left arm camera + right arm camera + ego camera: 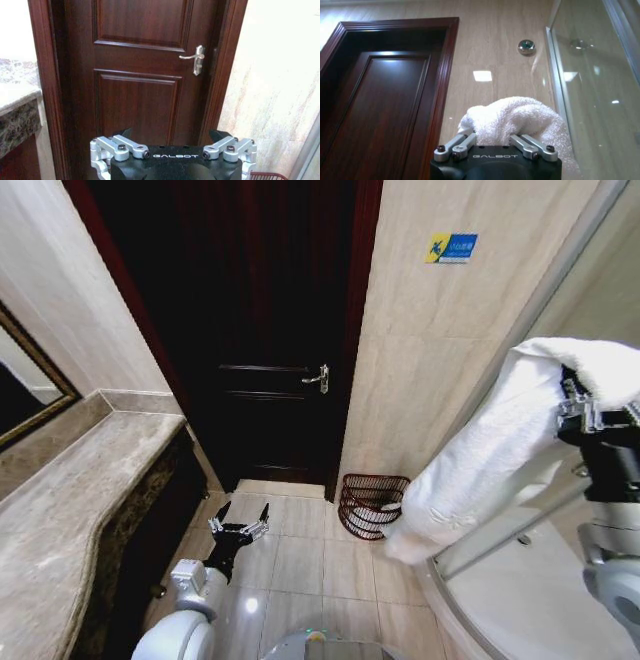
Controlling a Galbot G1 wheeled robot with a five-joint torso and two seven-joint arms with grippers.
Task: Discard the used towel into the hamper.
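Observation:
A white towel (480,460) hangs long from my right gripper (572,392), which is shut on its upper end high at the right. In the right wrist view the towel (515,116) bunches up between the gripper's linkages. The towel's lower end dangles just beside and slightly over the hamper (370,505), a reddish-brown wire basket on the floor against the tiled wall. A sliver of the hamper's rim (267,175) shows in the left wrist view. My left gripper (239,520) stays low at the left, open and empty, facing the door.
A dark wooden door (270,330) with a metal handle (318,378) is straight ahead. A marble counter (70,500) runs along the left. A glass shower enclosure (560,510) stands on the right. Tiled floor (300,560) lies between them.

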